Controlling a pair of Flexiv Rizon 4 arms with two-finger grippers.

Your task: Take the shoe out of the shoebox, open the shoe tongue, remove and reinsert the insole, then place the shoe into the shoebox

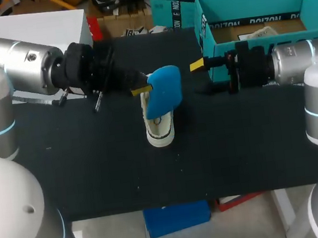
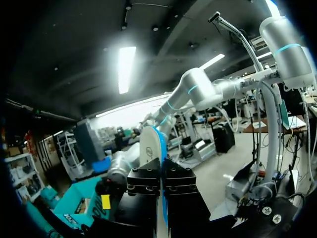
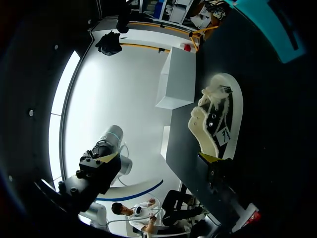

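The blue insole point(image 1: 164, 92) is hanging in the air, and the left end effector point(image 1: 145, 88) is pinching it tight, pressing on it from both sides. The white shoe point(image 1: 161, 129) is sitting on the black table point(image 1: 94, 161) right under that end effector, opening facing up. Can't tell if the insole's lower end is touching it.

The teal shoebox point(image 1: 205, 32) is standing open just behind the right end effector point(image 1: 197, 65), showing a brown floor and a scrap of pale paper. That end effector is hovering near the insole without touching it. It is fully open.
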